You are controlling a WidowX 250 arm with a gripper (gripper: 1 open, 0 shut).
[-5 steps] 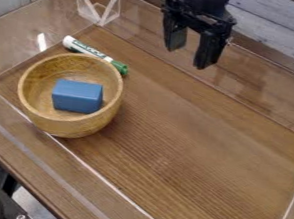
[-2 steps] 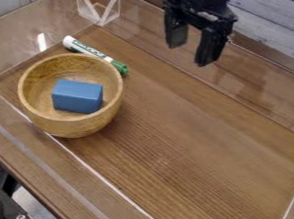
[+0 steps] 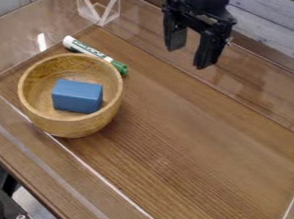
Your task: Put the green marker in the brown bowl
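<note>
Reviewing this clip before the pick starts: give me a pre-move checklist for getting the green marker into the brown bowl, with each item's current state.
1. Gripper open and holding nothing: ok, the fingers stand apart with only air between them.
2. Green marker reachable: ok, it lies flat on the table, uncovered, just behind the bowl's far rim.
3. Gripper lined up over the marker: not ok, it hangs well to the right of it in the picture.
4. Room for fingers around the marker: cannot tell, its near end sits close to the brown bowl.
5. Bowl free to receive it: not ok, a blue block already fills the middle.
6. Bowl upright: ok.
</note>
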